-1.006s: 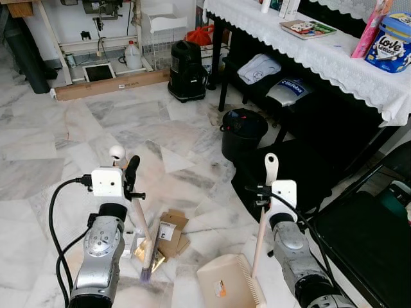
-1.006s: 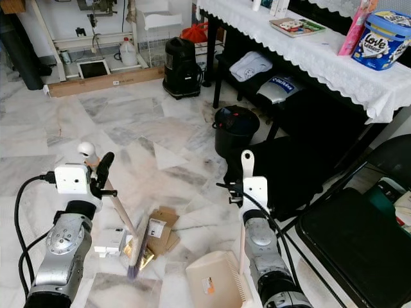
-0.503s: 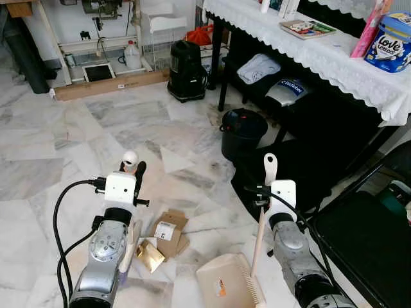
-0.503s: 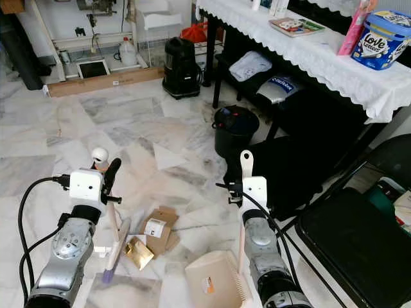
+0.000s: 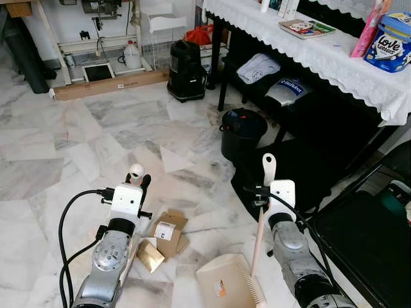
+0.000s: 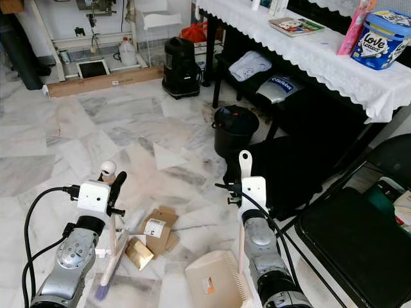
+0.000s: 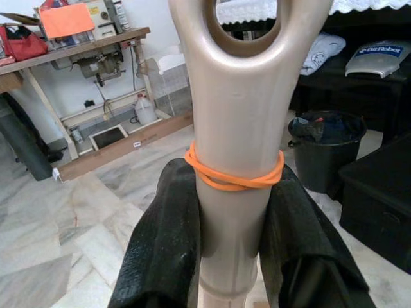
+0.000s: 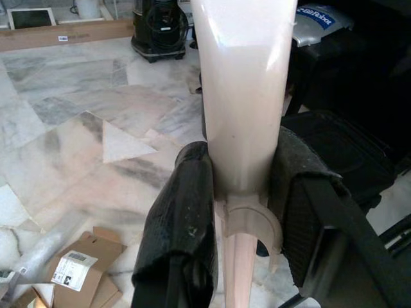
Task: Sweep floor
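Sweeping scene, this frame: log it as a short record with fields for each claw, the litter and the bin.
left claw: shut on beige broom handle with orange rubber band
right claw: shut on cream long-handled dustpan, pan on the marble floor
litter: flattened brown cardboard box and gold foil wrapper, between broom and dustpan
bin: black bucket beside the lace-covered table

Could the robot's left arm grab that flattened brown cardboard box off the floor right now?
Probably not as things stand. The left end effector is shut on the broom handle, so its fingers are taken up. The cardboard box lies close by on the floor, nothing covering it, but the broom would have to go first.
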{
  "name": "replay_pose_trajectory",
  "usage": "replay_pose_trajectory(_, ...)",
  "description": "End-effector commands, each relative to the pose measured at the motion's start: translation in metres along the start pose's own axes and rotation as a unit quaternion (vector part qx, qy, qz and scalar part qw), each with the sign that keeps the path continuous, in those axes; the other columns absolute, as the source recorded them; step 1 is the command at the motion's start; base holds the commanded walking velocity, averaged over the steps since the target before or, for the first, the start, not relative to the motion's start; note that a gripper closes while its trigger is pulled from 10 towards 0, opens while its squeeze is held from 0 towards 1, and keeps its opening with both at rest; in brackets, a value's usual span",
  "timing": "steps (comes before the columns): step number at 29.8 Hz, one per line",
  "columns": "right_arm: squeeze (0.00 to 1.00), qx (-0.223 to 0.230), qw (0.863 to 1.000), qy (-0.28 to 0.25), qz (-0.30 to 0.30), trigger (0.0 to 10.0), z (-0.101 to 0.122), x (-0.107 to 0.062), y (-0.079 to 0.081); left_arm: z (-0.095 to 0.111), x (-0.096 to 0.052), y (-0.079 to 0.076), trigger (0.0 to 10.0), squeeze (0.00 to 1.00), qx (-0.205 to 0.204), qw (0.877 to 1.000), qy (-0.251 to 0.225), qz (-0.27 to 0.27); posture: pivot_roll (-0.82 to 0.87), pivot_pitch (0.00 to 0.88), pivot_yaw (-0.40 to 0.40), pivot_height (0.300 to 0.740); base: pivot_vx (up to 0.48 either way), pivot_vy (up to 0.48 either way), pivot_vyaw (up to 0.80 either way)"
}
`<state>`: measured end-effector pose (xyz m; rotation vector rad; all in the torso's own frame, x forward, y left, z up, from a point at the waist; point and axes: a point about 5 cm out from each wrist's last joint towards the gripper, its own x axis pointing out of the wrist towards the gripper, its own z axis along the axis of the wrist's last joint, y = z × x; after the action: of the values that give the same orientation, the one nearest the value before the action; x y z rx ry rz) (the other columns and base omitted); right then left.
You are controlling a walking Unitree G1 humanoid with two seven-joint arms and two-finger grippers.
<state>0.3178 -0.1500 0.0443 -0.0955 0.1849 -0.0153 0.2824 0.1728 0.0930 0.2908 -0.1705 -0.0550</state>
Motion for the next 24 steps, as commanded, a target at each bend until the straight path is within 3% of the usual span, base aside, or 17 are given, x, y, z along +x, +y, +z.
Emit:
replay_pose_trajectory(1,0.0,0.0,1.0,-0.011,-0.001,10.0,0.0057,0.0024,-0.0011,0.0003,0.0007,-0.0024,10.0,0.0,0.018,1.0,-0.008,-0.012,0.05,0.079,-0.093,0.74,0.0,0.0,0.0)
replay_pose_trajectory(11,0.0,0.0,1.0,-0.011,-0.001,10.0,0.0059,0.0028,-0.0011,-0.0065,0.0011,-0.0079,10.0,0.0,-0.007,1.0,0.008,-0.026,0.05,0.081,-0.094,0.74,0.0,0.0,0.0)
replay_pose_trajectory(24,0.0,-0.001,1.0,-0.011,0.001,10.0,0.0057,0.0026,-0.0007,-0.009,0.0042,-0.0061,10.0,0.0,-0.096,0.995,0.022,-0.021,0.05,0.079,-0.095,0.74,0.0,0.0,0.0)
